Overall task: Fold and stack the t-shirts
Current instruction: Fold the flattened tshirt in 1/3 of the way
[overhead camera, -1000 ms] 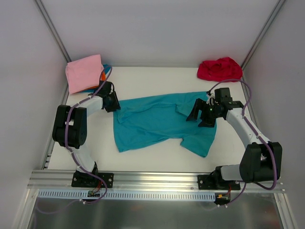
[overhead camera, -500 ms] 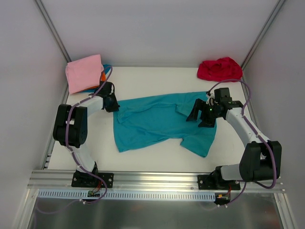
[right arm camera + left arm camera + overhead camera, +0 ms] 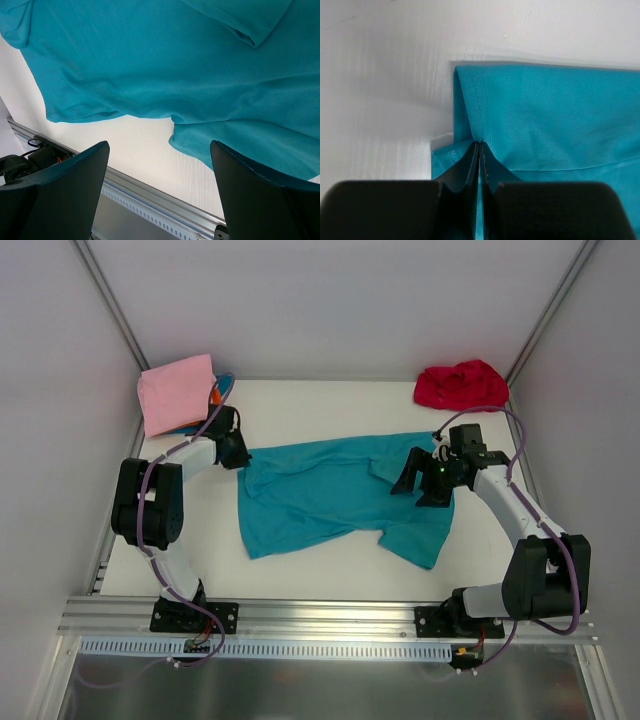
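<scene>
Pink t-shirt (image 3: 178, 392): folded, at the far left corner of the table (image 3: 330, 410), on top of the stack
Orange t-shirt (image 3: 215, 398): under the pink one, only a sliver showing at its right edge
Blue t-shirt (image 3: 224, 383): also under the pink one, a small edge showing
Left gripper (image 3: 240, 457): jaws clenched on the hem at the left corner of the teal t-shirt (image 3: 320, 495), with the stack close behind it
Teal t-shirt, place: spread out and rumpled across the middle of the table, its left corner puckered between the left fingers (image 3: 470, 165)
Right gripper (image 3: 425, 485): jaws spread wide, grasping nothing, over the right part of the teal cloth beside a folded-in sleeve
Red t-shirt (image 3: 460, 385): crumpled heap in the far right corner, apart from the teal one
Since a second ago: the left jaws have closed on the corner and shifted slightly toward the stack, drawing the corner along; the right arm and the other shirts have hardly moved
</scene>
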